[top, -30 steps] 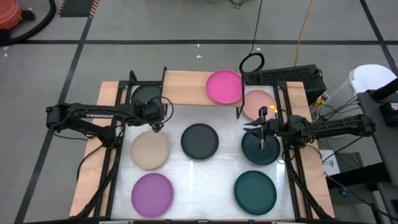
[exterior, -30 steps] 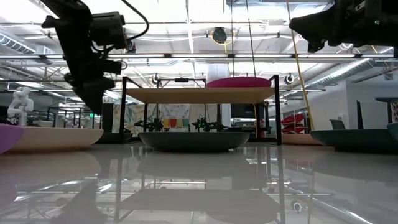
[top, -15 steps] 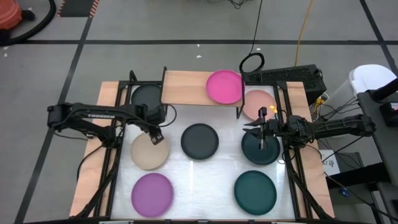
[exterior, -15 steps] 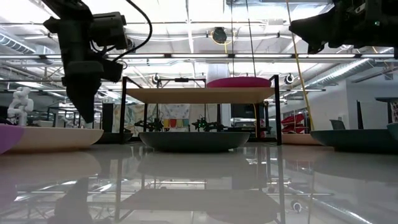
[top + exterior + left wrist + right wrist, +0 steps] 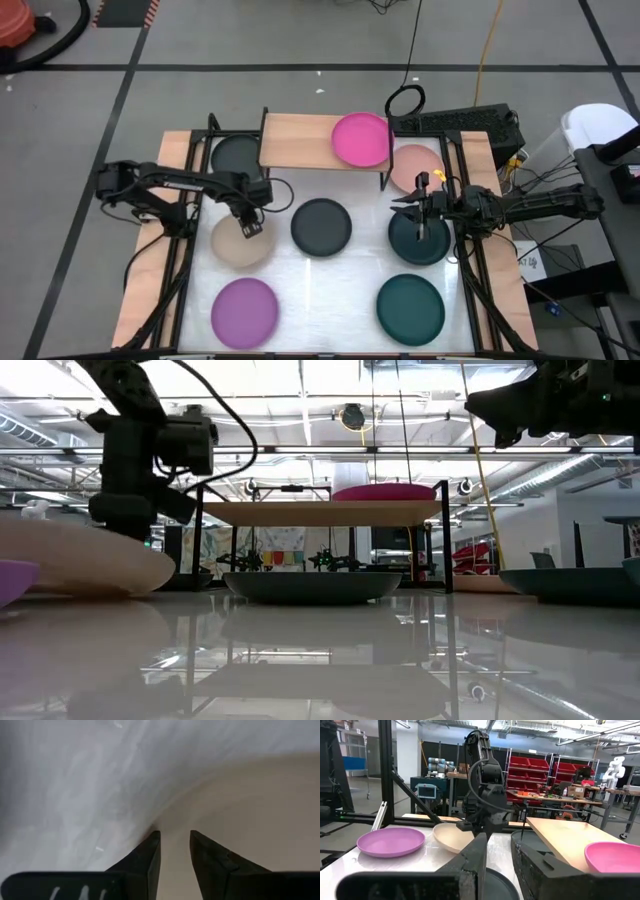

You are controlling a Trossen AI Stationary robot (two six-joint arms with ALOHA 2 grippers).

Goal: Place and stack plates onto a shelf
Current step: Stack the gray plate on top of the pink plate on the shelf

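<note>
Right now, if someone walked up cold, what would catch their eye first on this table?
Probably the left gripper pressing on the rim of the beige plate, which the low view shows tipped up on one side. Next, the magenta plate alone on the wooden shelf, bright against the board. The right gripper waits above a dark teal plate.

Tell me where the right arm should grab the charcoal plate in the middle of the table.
Probably by the rim. The charcoal plate lies flat and shallow, so only its thin raised edge offers a pinch. The right gripper hovers over a teal plate beside it, so coming down on the rim nearest that arm looks shortest.
</note>
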